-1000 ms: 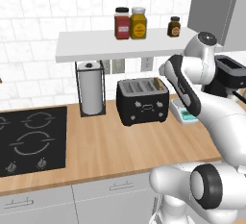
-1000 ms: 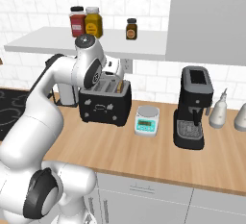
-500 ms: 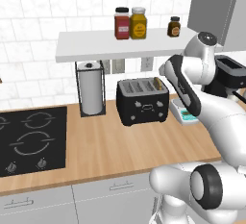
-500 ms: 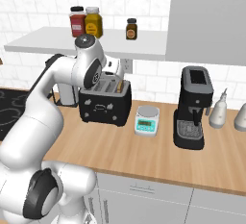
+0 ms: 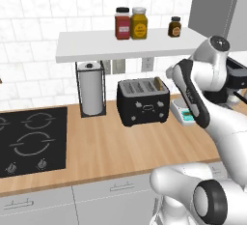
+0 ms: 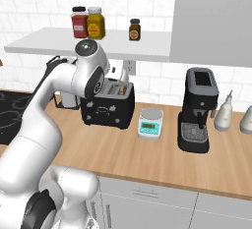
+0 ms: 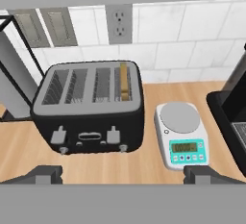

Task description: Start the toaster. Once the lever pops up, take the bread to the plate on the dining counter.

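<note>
White wall tiles back the wooden table (image 7: 144, 98). Below the spread, empty hand (image 7: 122, 174) stands the toaster (image 7: 91, 107), bread (image 7: 124, 81) in its rightmost slot; its right lever (image 7: 113, 135) should be pressed squarely down.

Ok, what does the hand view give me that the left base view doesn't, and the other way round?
Hand view adds: a look straight down into the toaster's slots, with the bread standing in the rightmost one, the kitchen scale's display and buttons, and the gripper wide open, holding nothing.

Left base view adds: the black cooktop, the shelf with three jars, and the arm bent over the counter.

Both: toaster, bread, scale, the wood worktop and the tiled wall.
</note>
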Controlling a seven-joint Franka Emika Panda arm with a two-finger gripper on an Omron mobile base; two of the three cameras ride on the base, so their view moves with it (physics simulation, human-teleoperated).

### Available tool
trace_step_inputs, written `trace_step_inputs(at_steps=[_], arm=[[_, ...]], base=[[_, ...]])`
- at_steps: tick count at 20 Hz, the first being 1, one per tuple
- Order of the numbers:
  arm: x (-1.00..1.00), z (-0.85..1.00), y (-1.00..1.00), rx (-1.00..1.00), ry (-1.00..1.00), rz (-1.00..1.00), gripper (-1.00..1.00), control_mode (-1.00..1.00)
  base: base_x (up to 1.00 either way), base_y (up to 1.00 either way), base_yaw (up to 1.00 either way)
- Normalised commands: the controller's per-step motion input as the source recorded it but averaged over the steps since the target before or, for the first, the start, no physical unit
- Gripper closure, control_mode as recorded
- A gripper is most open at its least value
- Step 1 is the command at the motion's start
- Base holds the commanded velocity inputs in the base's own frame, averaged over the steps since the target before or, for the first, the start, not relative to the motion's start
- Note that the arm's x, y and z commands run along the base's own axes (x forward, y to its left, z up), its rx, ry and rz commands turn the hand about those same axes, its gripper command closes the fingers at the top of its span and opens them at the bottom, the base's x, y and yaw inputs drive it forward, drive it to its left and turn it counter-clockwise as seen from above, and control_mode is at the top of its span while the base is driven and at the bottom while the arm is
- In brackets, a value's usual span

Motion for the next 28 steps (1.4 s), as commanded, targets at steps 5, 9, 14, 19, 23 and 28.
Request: trace_step_inputs(at_steps=[5, 9, 14, 19, 23, 28], arm=[[-0.07, -0.22, -0.01, 0.0, -0.03, 0.0, -1.0, -1.0], [0.0, -0.45, 0.0, 0.01, 0.0, 0.0, -1.0, -1.0], [0.16, -0.47, 0.0, 0.0, 0.0, 0.0, -1.0, -1.0], [0.33, -0.34, 0.0, 0.0, 0.0, 0.0, -1.0, -1.0], [0.53, -0.2, 0.0, 0.0, 0.0, 0.0, -1.0, -1.0], [0.58, -0.16, 0.0, 0.0, 0.0, 0.0, -1.0, -1.0]], base=[[0.0, 0.0, 0.0], [0.0, 0.0, 0.0], [0.0, 0.0, 0.0], [0.0, 0.0, 0.0], [0.0, 0.0, 0.0], [0.0, 0.0, 0.0]])
